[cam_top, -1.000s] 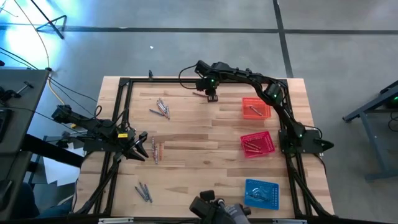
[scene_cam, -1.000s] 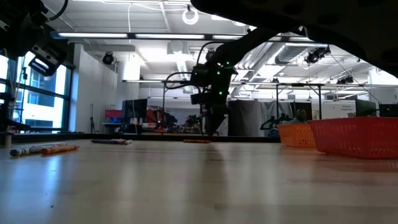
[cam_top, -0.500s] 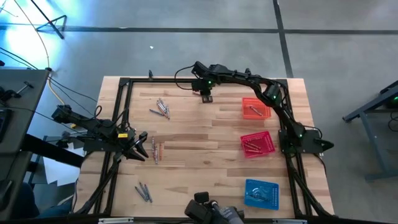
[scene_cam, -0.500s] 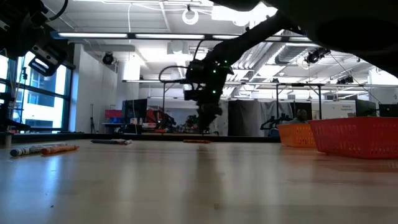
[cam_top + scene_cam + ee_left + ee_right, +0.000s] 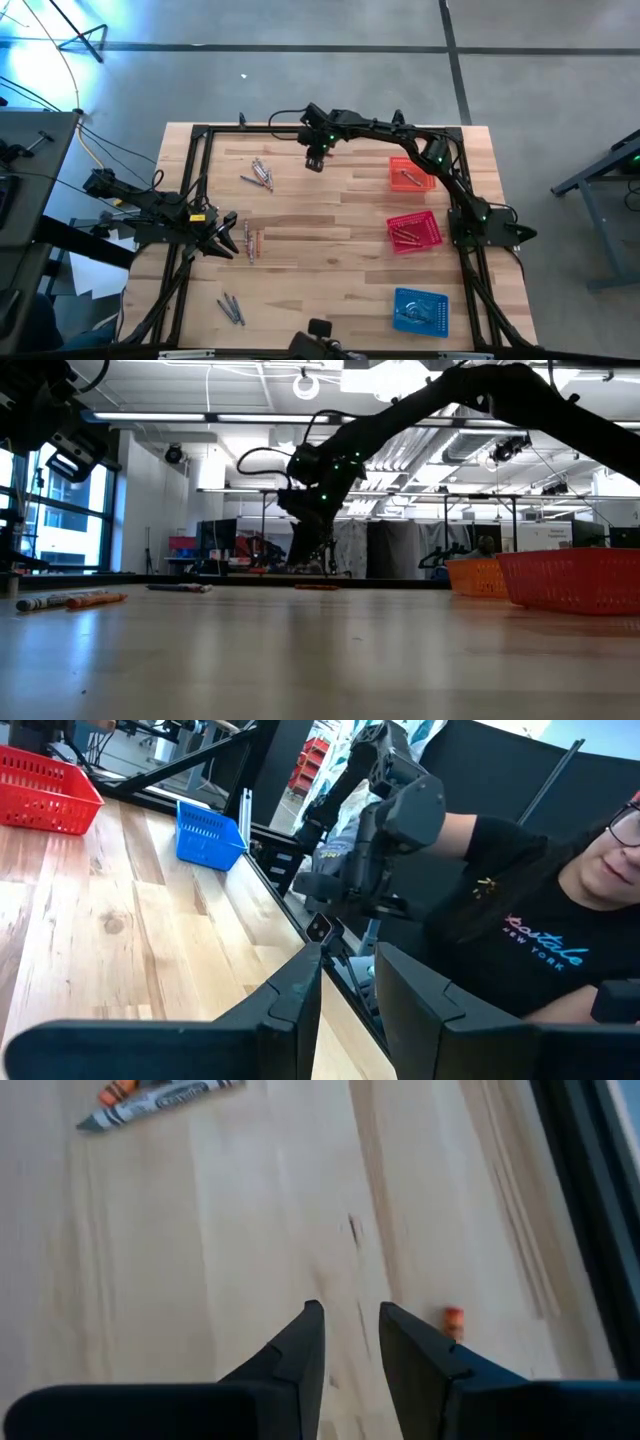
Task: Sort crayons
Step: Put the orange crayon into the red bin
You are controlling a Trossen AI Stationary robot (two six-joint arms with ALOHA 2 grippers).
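Note:
Crayons lie flat on the wooden table in small groups: one at the far left (image 5: 262, 172), one at mid-left (image 5: 250, 240), one at the near left (image 5: 232, 308). A grey crayon (image 5: 160, 1100) and a small orange piece (image 5: 453, 1318) show in the right wrist view. A single orange crayon (image 5: 318, 587) lies near the far edge. My right gripper (image 5: 314, 164) (image 5: 350, 1312) hovers over the far middle of the table, slanting down, open by a narrow gap with nothing between its fingers. My left gripper (image 5: 230, 240) (image 5: 348, 955) waits level at the left side beside the mid-left group, open and holding nothing.
Three perforated baskets stand along the right side: orange (image 5: 410, 173) at the far end, red (image 5: 413, 230) in the middle, blue (image 5: 420, 308) at the near end, each with crayons inside. A person in a black T-shirt (image 5: 540, 920) sits beyond the table's near edge.
My right gripper has moved along the far side toward the table's left edge, away from the orange basket and toward the far-left crayon group, rolling its wrist as it went. Its finger gap looks the same. No crayon has moved.

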